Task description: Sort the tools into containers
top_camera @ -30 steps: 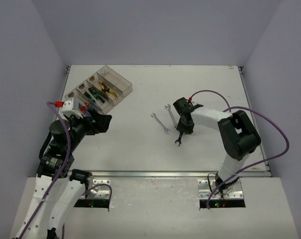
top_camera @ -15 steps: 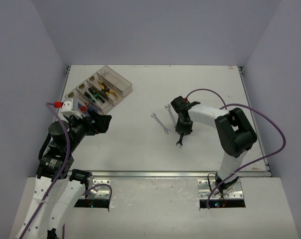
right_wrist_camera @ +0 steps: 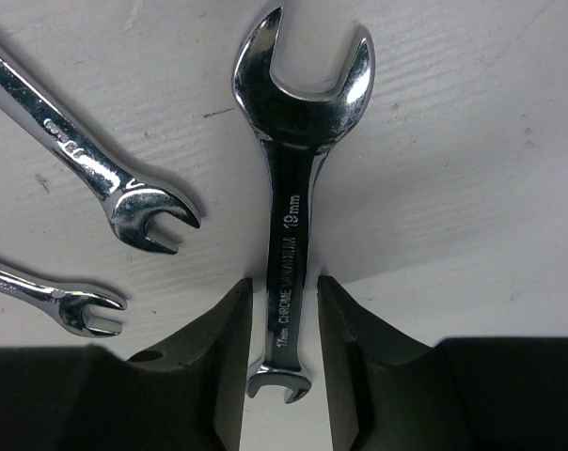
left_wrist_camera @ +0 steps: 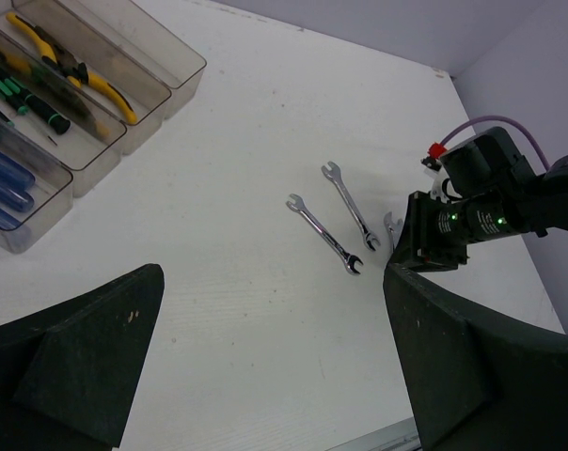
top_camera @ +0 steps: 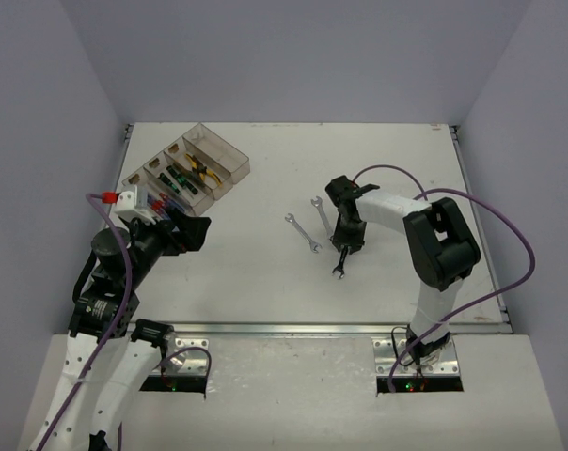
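Right end effector (right_wrist_camera: 284, 289): part open around the shank of the largest wrench (right_wrist_camera: 288, 211); gap unchanged
Left end effector (left_wrist_camera: 273, 274): spread wide, holding nothing; near the containers (top_camera: 229, 165)
Change: right arm has edged left; wrench hardly moved, mid table (top_camera: 265, 282)
Meaning: pickup not yet secured; carry to containers apparently not begun
Remaining: two smaller wrenches (top_camera: 302, 233) beside it

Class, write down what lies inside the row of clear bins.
Yellow-handled pliers in one bin, green-black screwdrivers in the next, blue screwdrivers in the nearest; the far end bin looks empty. The nearest bin is partly out of frame.
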